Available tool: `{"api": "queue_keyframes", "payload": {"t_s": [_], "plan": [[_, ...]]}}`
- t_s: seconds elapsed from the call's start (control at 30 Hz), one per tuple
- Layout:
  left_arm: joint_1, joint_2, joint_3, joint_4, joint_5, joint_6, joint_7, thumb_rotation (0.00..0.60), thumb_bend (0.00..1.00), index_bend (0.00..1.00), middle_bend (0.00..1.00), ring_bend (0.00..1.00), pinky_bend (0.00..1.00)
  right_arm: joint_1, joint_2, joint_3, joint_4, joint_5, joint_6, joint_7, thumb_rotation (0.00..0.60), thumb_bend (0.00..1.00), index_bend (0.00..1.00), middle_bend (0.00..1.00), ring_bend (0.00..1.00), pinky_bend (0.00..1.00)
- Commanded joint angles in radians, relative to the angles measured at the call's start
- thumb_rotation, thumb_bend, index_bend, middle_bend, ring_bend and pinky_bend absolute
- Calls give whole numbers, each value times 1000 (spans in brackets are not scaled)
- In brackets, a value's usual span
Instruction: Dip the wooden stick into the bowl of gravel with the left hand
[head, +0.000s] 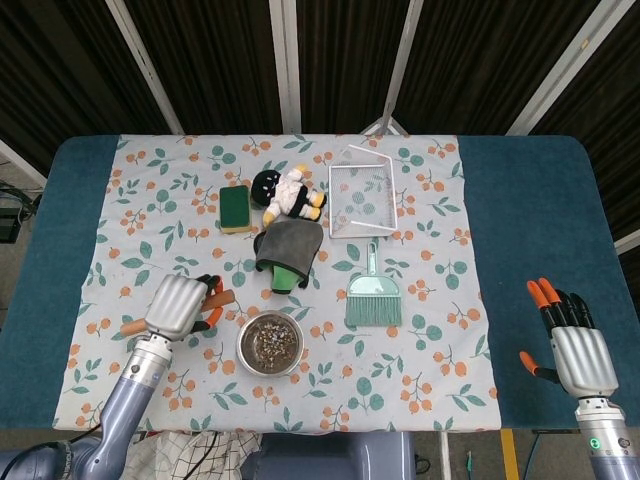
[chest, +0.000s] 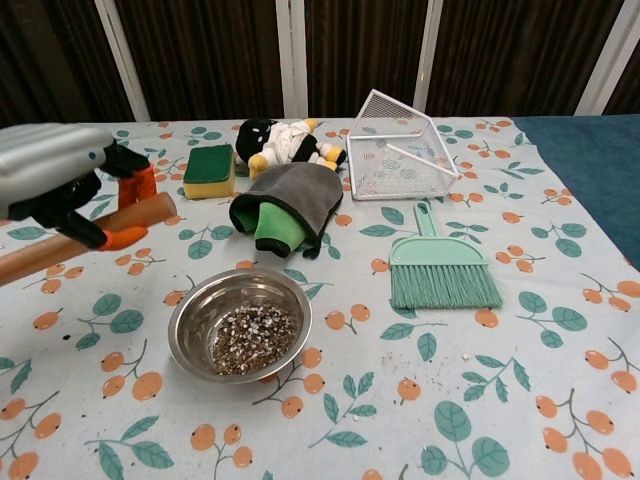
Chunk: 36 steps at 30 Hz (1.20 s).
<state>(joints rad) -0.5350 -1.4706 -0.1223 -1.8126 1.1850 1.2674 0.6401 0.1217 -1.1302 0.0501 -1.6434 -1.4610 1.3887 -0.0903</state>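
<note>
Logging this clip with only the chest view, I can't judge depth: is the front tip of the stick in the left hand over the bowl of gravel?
Observer: No. In the head view the tip of the wooden stick held by the left hand lies left of the rim of the bowl of gravel, over the cloth, not above the bowl.
Operator: My view doesn't show the right hand at all. Where is it?
Observer: The right hand is over the bare blue table right of the cloth, its fingers spread and holding nothing.
</note>
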Motion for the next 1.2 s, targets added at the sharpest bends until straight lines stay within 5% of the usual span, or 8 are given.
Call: {"api": "queue_keyframes", "payload": {"t_s": [0.03,0.33,0.73,1.2], "plan": [[8,32,-30,-51,41,34,-52,600,890,555,631,847,937,0,0,0,-1,1,-1,-1,600,269,0,0,0,0],[5,-43,-86,-84,228,139,-253,600,887,554,631,847,937,-1,-2,0,-1,0,1,-1,600,269,0,0,0,0],[-17,-307,-63,180,409,239,-631,600,885,555,631,857,950,0,-2,1,-2,7,-2,6,600,268,0,0,0,0],[-35,-464,-52,411,528,356,-971,600,889,554,631,859,951,1,-2,2,-3,7,-4,13,600,269,0,0,0,0]]}}
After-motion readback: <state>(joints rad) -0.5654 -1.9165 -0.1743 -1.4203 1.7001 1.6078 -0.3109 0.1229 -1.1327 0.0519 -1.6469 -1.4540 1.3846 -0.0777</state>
